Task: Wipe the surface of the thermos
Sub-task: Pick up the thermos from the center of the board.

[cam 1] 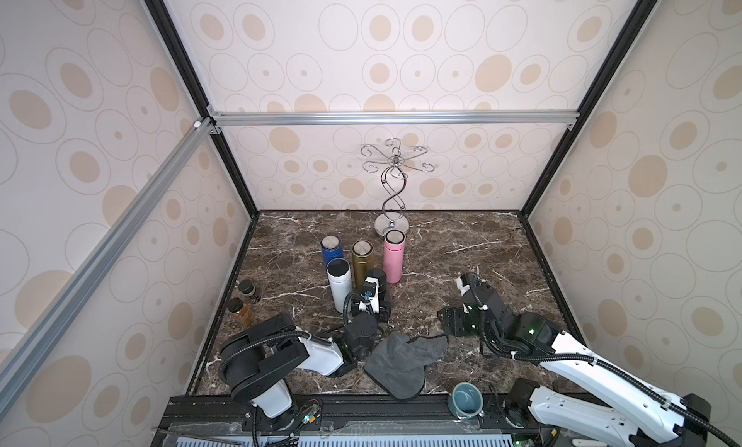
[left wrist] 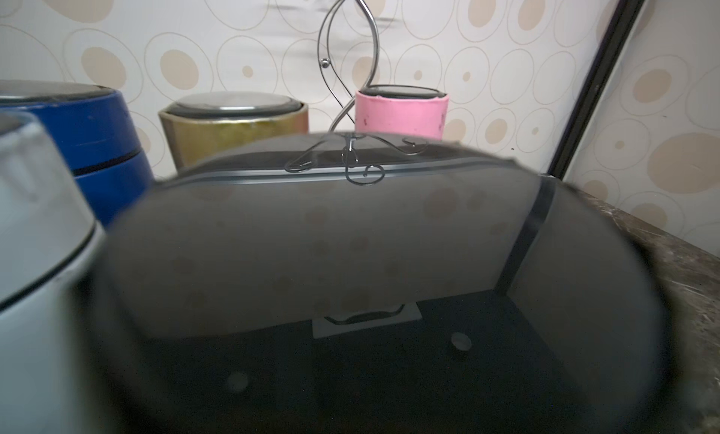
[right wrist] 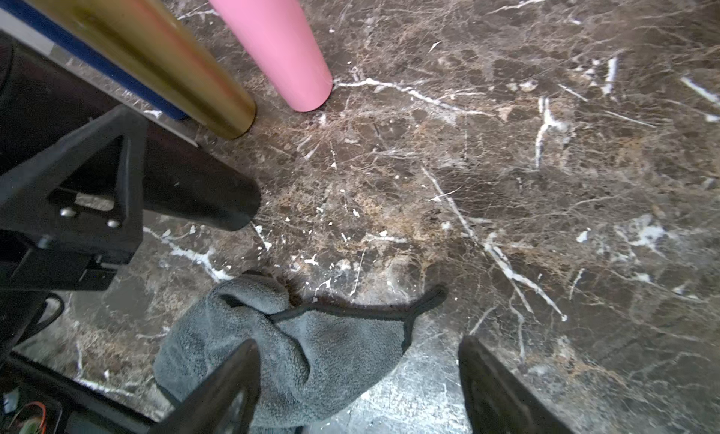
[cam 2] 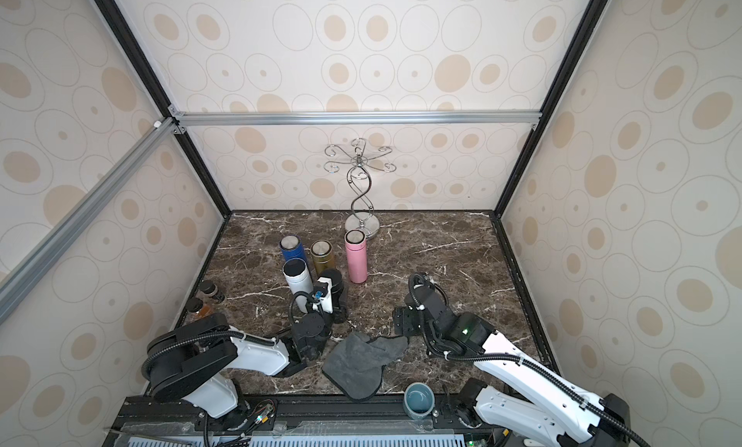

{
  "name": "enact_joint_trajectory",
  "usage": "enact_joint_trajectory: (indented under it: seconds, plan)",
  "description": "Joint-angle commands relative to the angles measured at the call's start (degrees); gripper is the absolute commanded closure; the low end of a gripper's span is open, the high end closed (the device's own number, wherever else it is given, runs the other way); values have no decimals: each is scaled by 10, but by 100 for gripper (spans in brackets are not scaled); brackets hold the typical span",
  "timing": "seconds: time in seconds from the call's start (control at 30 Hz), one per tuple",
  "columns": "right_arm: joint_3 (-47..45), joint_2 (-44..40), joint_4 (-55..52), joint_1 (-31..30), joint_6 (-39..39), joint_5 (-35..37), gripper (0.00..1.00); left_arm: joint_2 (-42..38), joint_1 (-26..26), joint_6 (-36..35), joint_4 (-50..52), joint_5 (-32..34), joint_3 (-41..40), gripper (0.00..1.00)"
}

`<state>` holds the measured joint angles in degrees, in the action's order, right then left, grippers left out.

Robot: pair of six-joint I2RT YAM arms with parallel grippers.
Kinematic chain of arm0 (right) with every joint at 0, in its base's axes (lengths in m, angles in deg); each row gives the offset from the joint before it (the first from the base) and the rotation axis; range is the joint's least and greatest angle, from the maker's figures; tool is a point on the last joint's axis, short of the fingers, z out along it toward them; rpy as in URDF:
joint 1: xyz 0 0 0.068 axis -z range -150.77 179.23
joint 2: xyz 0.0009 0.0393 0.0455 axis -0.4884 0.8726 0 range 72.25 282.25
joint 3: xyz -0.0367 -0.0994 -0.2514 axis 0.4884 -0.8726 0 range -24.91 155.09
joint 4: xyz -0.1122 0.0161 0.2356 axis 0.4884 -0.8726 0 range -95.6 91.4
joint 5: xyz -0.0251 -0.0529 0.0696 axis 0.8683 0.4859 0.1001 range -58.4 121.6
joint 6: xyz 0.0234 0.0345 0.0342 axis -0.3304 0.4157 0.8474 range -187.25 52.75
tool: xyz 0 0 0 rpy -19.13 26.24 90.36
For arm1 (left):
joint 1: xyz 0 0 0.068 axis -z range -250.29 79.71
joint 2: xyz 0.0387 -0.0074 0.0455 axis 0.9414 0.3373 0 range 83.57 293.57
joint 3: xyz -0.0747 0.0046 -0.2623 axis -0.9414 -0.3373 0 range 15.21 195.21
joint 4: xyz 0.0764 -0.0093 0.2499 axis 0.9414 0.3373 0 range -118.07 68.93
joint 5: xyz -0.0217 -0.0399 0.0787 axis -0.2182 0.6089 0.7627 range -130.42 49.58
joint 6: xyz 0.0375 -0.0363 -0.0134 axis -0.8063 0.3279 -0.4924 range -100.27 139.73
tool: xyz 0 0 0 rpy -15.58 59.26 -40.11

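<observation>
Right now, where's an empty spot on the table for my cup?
Back right is bare, between the pink thermos and the right wall. So is the back left corner, behind the blue thermos. Crowded: around the black thermos, and the front by the cloth.

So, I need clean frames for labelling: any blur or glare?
Left wrist view: the black thermos fills the frame, blurred, its glossy lid mirroring the wire stand. Right wrist view: sharp, glare on the marble beside the grey cloth. Both top views: sharp.
</observation>
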<state>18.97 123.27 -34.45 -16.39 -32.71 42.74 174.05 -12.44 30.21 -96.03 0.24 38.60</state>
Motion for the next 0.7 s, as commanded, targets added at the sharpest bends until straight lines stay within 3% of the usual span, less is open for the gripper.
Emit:
enact_joint_trajectory:
  seconds: [0.0, 0.1, 0.2, 0.43, 0.67]
  plan:
    - [-25, -6, 38, 0, -14, -75, 20, -46, -5, -24, 9, -44, 12, 100]
    - [-35, 10, 70, -3, -31, -160, 19, -79, -5, -29, 52, -81, 22, 100]
    - [-24, 45, 74, -38, -51, -179, 17, -115, -5, -25, 107, -106, 33, 100]
    - [-29, 135, 137, -128, -46, -140, 12, -204, -17, 21, 204, -149, 36, 100]
    - [-72, 195, 225, -158, 10, -96, 11, -273, -24, 50, 233, -148, 18, 100]
